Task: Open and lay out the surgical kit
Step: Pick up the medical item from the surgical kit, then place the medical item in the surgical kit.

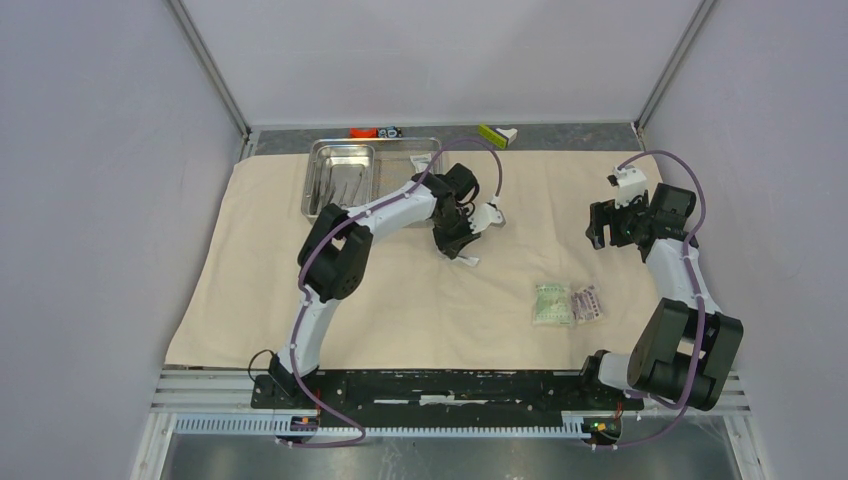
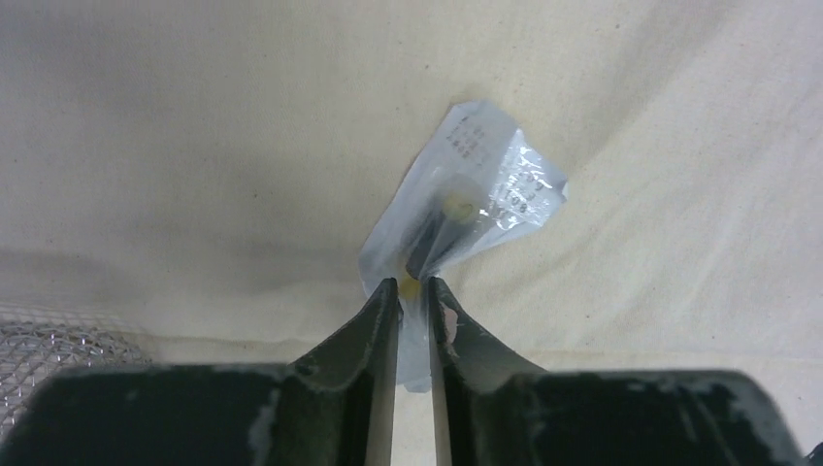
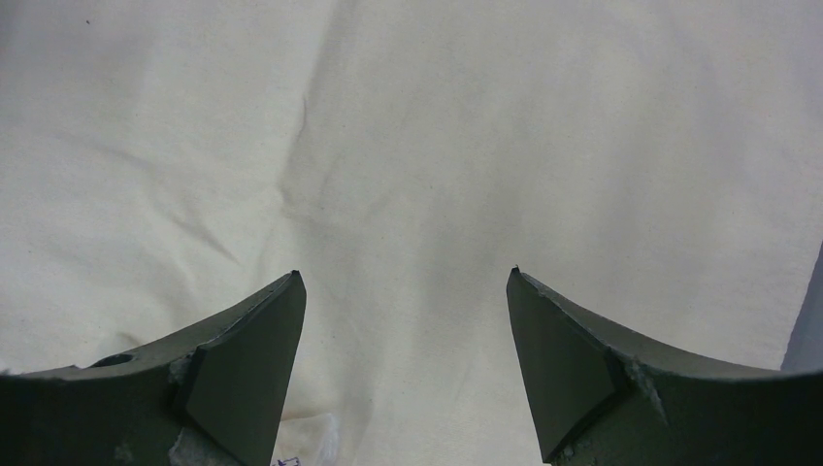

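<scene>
Dark fingers (image 2: 383,325) of the left hand (image 2: 415,291) fill the bottom of its wrist view, pressed close on the lower edge of a clear sealed packet (image 2: 466,204). The packet sticks up and away from the fingertips, crumpled, with a small yellow spot and printed text showing through the film. Beneath it lies the beige cloth wrap (image 2: 194,146), spread flat.

From above, this hand hangs over the middle of the cloth, just right of the steel tray (image 1: 312,195). The tray sits at the far left of the cloth, and its smaller inner tray (image 1: 341,185) holds thin metal instruments (image 1: 345,188).

The right hand (image 3: 406,282) is spread wide with nothing between its fingers. It is over bare cloth toward the far right, well apart from the tray.

A greenish packet (image 1: 552,302) and a pinkish packet (image 1: 588,302) lie side by side, touching, on the near right part of the cloth, on the near side of the right hand.
</scene>
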{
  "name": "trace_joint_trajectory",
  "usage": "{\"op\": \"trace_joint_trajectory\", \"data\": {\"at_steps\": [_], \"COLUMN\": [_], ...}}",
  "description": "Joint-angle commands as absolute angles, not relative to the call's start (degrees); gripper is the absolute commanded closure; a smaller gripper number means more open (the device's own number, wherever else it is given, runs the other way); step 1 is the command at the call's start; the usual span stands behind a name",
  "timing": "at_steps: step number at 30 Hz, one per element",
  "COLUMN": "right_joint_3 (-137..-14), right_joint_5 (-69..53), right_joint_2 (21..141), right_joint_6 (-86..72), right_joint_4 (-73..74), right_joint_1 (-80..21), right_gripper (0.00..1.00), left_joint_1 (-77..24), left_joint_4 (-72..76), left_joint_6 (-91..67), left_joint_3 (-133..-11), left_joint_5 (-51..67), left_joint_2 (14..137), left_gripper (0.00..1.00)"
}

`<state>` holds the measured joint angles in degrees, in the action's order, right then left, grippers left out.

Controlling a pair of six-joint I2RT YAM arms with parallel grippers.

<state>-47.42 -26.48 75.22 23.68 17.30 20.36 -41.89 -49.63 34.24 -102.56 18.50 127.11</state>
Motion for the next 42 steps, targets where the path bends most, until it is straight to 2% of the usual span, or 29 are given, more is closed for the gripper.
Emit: {"op": "trace_joint_trajectory", "data": {"at_steps": [1, 5, 10, 17, 24, 32, 42], "right_joint_3": [-47.5, -47.5, -47.6, -47.5, -47.4, -47.3, -47.4], "right_joint_5": [-27.3, -27.2, -27.0, -26.6, -26.1, -25.2, -25.4], "right_joint_2": [75.6, 75.7, 75.6, 75.3, 75.8, 76.1, 76.9], "right_joint_6": [24.2, 24.3, 24.3, 24.5, 24.9, 25.1, 25.5], "right_joint_4": [16.6, 16.6, 16.6, 16.5, 16.5, 16.4, 16.7], "right_joint_1": [20.6, 20.6, 20.6, 20.6, 20.7, 20.8, 20.9], "right_gripper": [0.16, 0.16, 0.17, 0.17, 0.17, 0.16, 0.16], "left_joint_1": [-42.9, -44.8, -48.1, -54.0, -58.9, -62.2, -63.7], "left_joint_4": [-52.8, -53.6, -53.4, -52.8, -48.1, -50.9, -43.8], "left_joint_6": [39.4, 42.5, 46.0, 52.6, 70.4, 88.5, 96.9], "left_joint_3": [-105.5, -105.4, -105.9, -105.8, -97.9, -100.0, -101.8], "left_joint_5": [22.2, 23.1, 23.3, 23.3, 25.9, 28.6, 27.0], "left_joint_2": [124.6, 123.1, 122.4, 121.6, 117.3, 120.6, 125.1], "left_gripper": [0.82, 0.94, 0.97, 0.98, 0.98, 0.98, 0.95]}}
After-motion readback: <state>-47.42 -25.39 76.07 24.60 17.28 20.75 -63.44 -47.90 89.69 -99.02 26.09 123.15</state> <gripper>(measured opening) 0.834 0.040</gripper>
